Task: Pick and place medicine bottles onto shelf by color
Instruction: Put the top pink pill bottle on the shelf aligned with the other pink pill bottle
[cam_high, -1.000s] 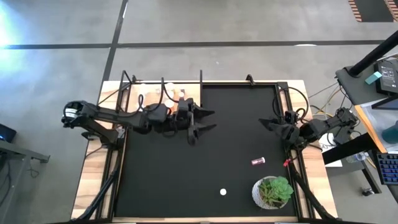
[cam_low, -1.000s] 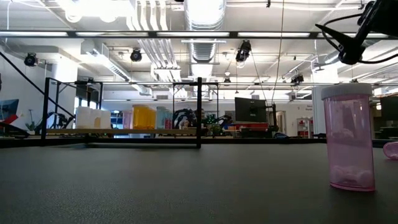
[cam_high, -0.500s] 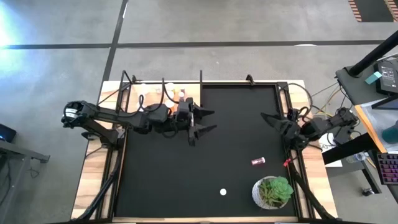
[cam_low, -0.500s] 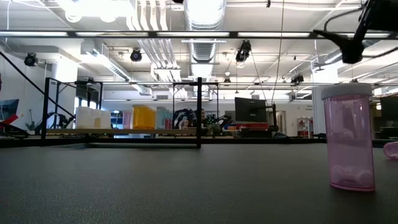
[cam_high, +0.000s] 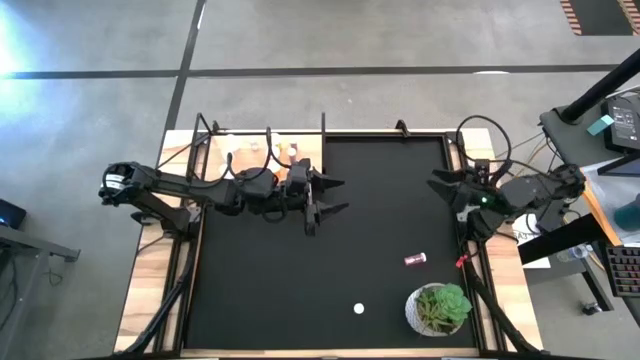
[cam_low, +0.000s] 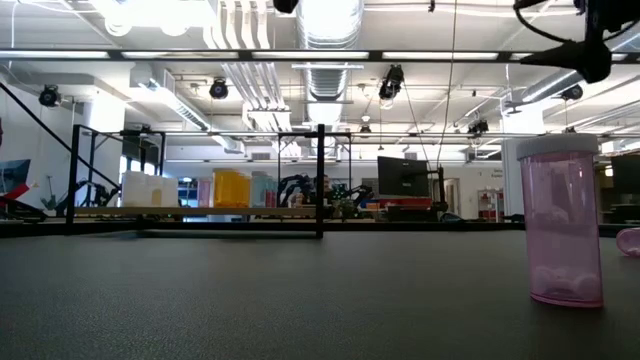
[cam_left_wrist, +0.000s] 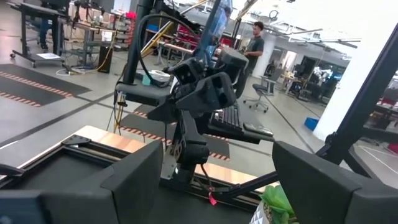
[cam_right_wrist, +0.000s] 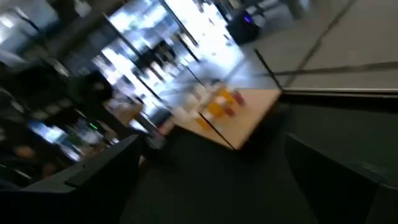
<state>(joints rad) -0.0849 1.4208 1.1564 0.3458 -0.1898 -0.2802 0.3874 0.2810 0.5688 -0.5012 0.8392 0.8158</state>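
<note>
The left gripper (cam_high: 328, 196) hovers above the black mat (cam_high: 380, 300) just beside the shelf (cam_high: 262, 152), its fingers spread with nothing between them. The right gripper (cam_high: 447, 190) hangs over the mat's right edge, likewise wide open and empty. Several bottles stand on the shelf (cam_low: 190, 211), among them an orange bottle (cam_low: 232, 188). A pink bottle (cam_high: 415, 259) lies on the mat near the plant (cam_high: 440, 307); another, white-capped bottle (cam_high: 358, 309) stands upright close by.

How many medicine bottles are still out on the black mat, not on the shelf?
2: a pink bottle lying on its side near the plant, and an upright white-capped one near the mat's front edge. Others may be hidden.
</note>
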